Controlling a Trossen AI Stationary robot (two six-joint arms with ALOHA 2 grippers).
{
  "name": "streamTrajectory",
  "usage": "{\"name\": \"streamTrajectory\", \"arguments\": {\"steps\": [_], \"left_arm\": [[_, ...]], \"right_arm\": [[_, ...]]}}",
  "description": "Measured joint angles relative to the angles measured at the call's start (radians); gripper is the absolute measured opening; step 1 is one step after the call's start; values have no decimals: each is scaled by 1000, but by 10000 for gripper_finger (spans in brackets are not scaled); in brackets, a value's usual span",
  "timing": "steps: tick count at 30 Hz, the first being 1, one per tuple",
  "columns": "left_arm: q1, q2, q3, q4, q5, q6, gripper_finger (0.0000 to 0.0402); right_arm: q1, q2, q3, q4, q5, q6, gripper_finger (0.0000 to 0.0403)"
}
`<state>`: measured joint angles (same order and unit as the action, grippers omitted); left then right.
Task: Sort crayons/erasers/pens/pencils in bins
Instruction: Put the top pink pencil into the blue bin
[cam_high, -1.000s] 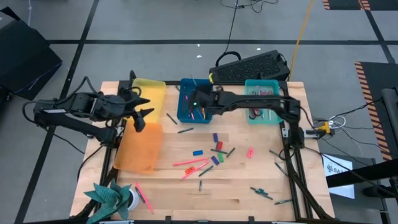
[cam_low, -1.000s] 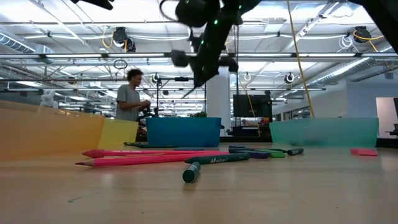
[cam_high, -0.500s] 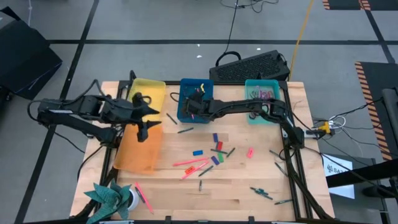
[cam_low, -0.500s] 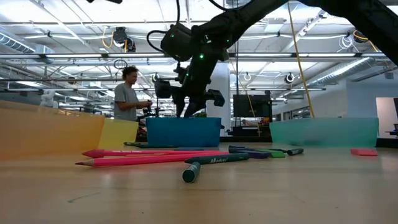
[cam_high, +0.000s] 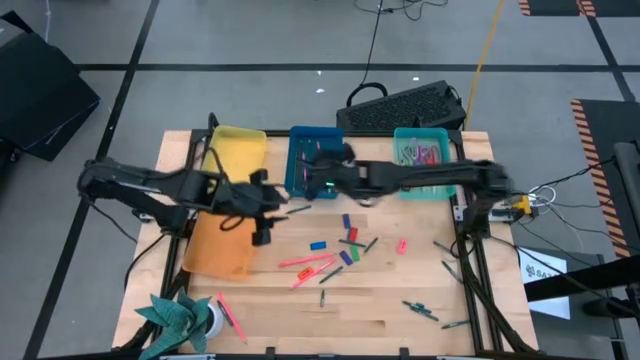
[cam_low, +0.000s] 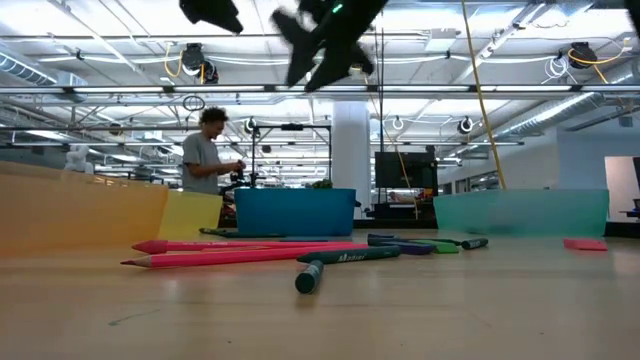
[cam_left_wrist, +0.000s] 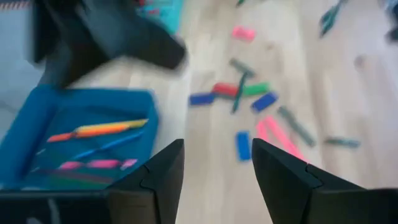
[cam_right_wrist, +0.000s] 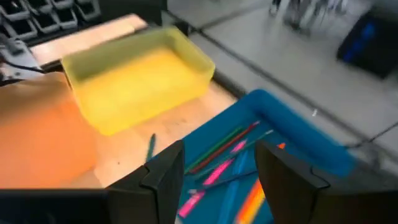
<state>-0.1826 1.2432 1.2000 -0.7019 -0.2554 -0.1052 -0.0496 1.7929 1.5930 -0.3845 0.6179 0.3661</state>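
In the high view the left pincer (cam_high: 262, 215) hung over the tabletop (cam_high: 380, 300) at centre left, just right of the translucent orange bin (cam_high: 222, 240), and its own wrist view showed the two dark fingers (cam_left_wrist: 158, 177) spread apart with nothing between them. The right pincer (cam_high: 318, 172) reached in from the right and sat over the blue bin (cam_high: 296, 160) at upper centre; its wrist view also showed the fingers (cam_right_wrist: 165, 180) parted and empty, above pink, orange and green sticks lying in that bin. The yellow bin (cam_high: 238, 150) stood at the upper left beside the blue one, and the teal bin (cam_high: 422, 160) at the upper right, just below a black case (cam_high: 405, 105). The erasers lay loose in the middle of the tabletop: a blue eraser (cam_high: 318, 244), a second blue eraser (cam_high: 347, 220) nearer the bins, a red eraser (cam_high: 352, 235), a purple eraser (cam_high: 347, 256) and, off to the right, a pink eraser (cam_high: 402, 245). Pink pencils (cam_high: 305, 262) lay just below them, and dark pens (cam_high: 420, 310) were scattered at lower right. In the low view a person (cam_low: 208, 150) stood in the room behind.
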Motion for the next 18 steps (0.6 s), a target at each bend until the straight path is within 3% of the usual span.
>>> {"name": "streamTrajectory", "arguments": {"steps": [5,10,15,18], "left_arm": [[-81,-2,-127,271,-45,-127,191],[-129,45,-286,411,3,-104,190],[-158,137,-358,518,-9,-260,170],[-196,168,-399,651,-39,-196,147]], "right_arm": [[83,-324,-315,157,10,-89,185],[178,-597,-645,412,-53,-123,185],[312,-679,-798,549,-89,-217,185],[412,-674,-800,564,-10,-235,185]]}}
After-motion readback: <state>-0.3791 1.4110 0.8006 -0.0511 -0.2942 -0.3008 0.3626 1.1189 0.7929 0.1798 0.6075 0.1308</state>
